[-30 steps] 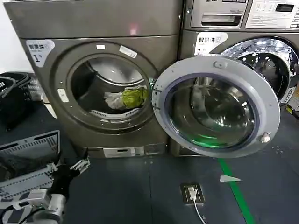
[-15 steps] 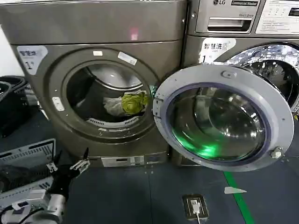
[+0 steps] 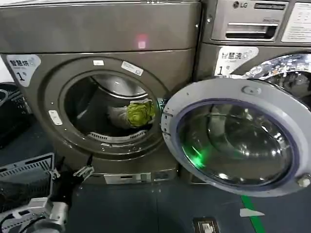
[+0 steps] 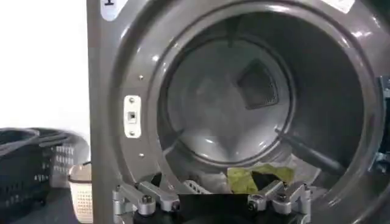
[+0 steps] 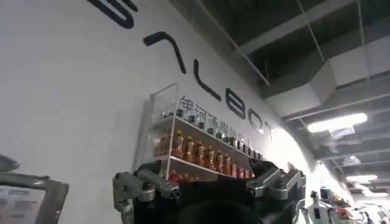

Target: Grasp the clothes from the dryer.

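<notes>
The dryer (image 3: 97, 34) stands in front of me with its porthole uncovered. Its light grey glass door (image 3: 238, 133) hangs swung out to the right. The clothes (image 3: 135, 114) lie low in the drum, a yellow-green piece against a whitish one. In the left wrist view the clothes (image 4: 248, 178) show just past the drum's lip. My left gripper (image 3: 69, 172) is open and empty, low in front of the dryer's bottom panel, below and left of the porthole. My right gripper (image 5: 207, 198) points up at a wall with a shelf of bottles.
The LG machine (image 3: 252, 29) stands to the right, partly behind the open door. Black baskets (image 3: 12, 114) sit left of the dryer, and a grey crate (image 3: 26, 167) lies beside my left arm. A green floor stripe (image 3: 252, 216) and a floor socket (image 3: 206, 225) lie at the lower right.
The dryer has grown larger and nearer in the head view. My left gripper has closed in on the dryer's bottom panel. The clothes have not moved.
</notes>
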Robot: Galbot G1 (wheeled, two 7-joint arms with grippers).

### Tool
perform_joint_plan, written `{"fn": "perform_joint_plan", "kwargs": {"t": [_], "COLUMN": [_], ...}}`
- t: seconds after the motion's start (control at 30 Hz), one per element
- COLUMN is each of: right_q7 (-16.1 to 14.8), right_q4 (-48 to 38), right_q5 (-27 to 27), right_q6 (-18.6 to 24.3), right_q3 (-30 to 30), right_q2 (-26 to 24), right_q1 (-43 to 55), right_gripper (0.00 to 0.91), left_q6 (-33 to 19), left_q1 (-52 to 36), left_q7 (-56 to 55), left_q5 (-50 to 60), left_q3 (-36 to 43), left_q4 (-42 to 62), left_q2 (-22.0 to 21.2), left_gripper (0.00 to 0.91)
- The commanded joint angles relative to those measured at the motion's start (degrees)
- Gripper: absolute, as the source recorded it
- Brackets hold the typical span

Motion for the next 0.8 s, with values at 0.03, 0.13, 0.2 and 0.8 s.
{"fn": "perform_joint_plan", "kwargs": {"t": [0.03, 0.13, 0.2, 0.8], "right_q7": [1.33, 1.98, 2.49, 2.43], "right_q4": [-0.01, -0.77, -0.73, 1.02], "right_q5": [-1.96, -4.24, -3.10, -2.41], "right_q6": [-1.50, -1.93, -1.64, -0.78], "right_q3": [0.51, 1.08, 1.30, 3.58], "right_q2": [-0.30, -0.80, -0.86, -0.22], "right_q1": [-0.39, -0.84, -0.92, -3.95], "right_gripper": [0.907, 0.907, 0.907, 0.907], "left_q6": [-0.04, -0.23, -0.40, -5.56], "left_q1": [-0.38, -1.09, -2.24, -35.04], "left_q7": [0.12, 0.00, -0.14, -3.00], "left_q5": [-0.26, -0.31, -1.42, -6.30], "left_q3": [0.07, 0.43, 0.44, 9.67], "left_q4": [0.11, 0.98, 1.91, 35.03], "left_q2": [0.09, 0.73, 1.30, 8.32], "left_gripper": [0.907, 0.907, 0.907, 0.907]}}
